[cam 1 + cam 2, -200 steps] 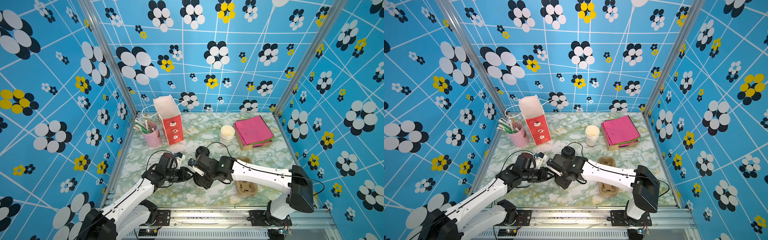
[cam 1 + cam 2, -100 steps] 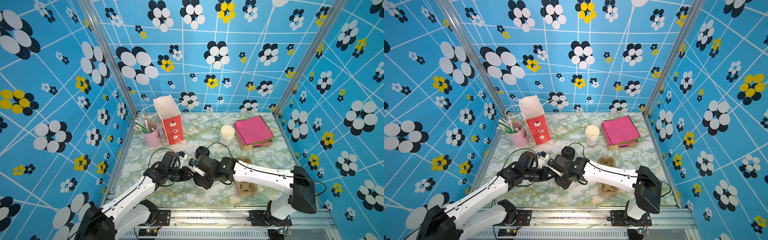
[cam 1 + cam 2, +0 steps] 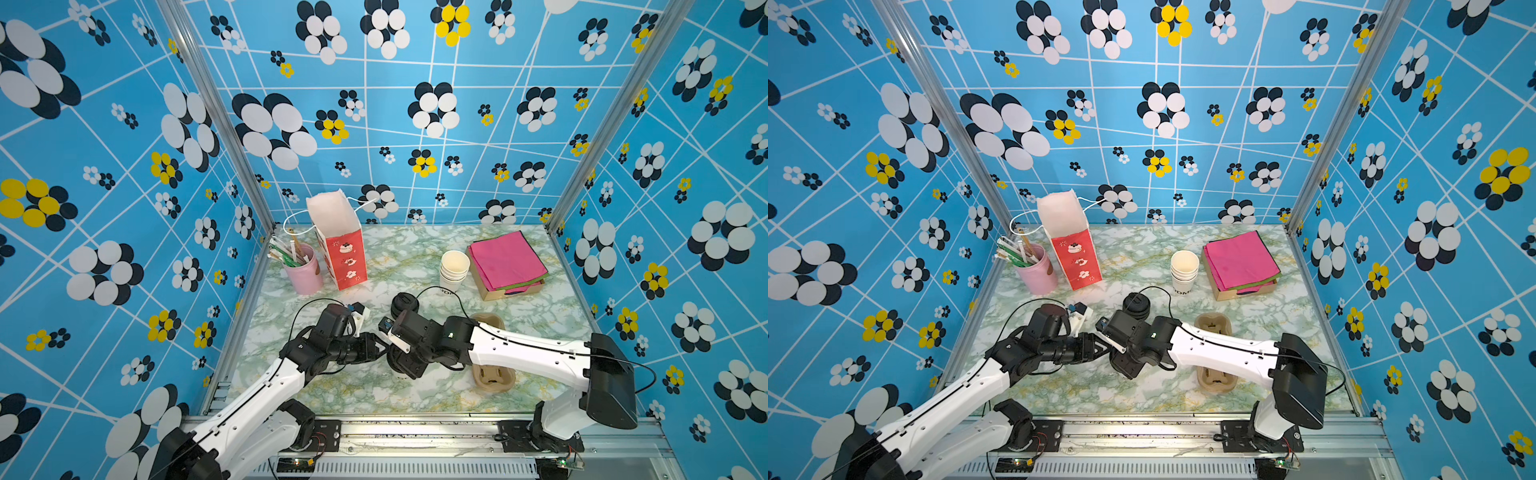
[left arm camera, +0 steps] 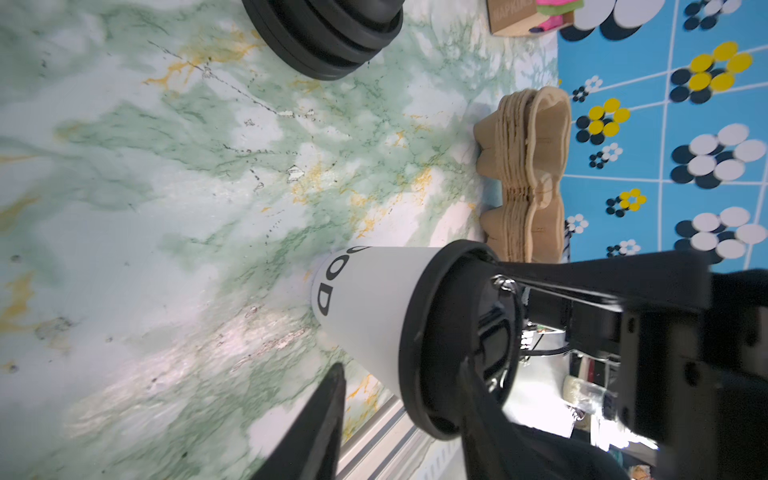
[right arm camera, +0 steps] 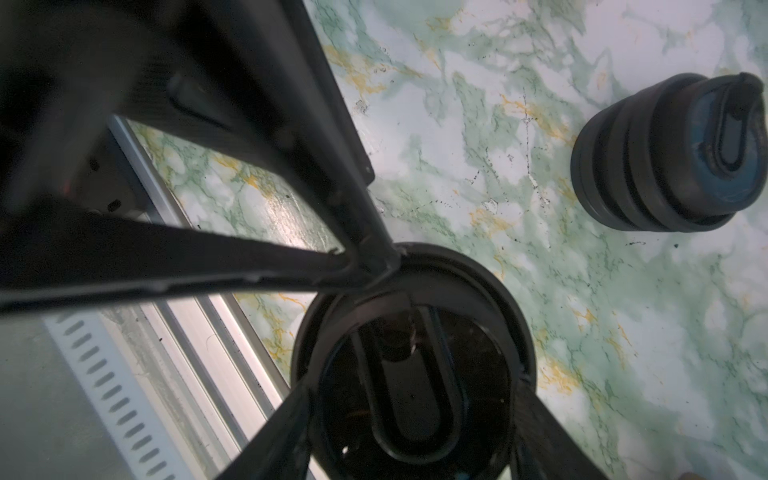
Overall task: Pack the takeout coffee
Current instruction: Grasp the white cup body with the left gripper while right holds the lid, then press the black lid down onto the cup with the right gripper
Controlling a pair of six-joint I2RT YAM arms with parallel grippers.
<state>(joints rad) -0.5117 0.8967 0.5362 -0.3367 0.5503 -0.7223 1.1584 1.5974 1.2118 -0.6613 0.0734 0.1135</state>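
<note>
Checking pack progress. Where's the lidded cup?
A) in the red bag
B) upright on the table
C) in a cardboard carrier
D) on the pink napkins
B: the lidded cup stands base-down on the marble table, apart from the carrier stack and the red bag.

In the left wrist view, the white takeout coffee cup (image 4: 374, 307) carries large black capitals near its base; "OOD" can be read, and the rest curves out of sight. The cardboard napkin box (image 4: 511, 16) shows "NAPKINS", cut by the frame edge. In both top views, the dark lettering on the stack of lidless white cups (image 3: 1183, 270) is too small to read.
</note>
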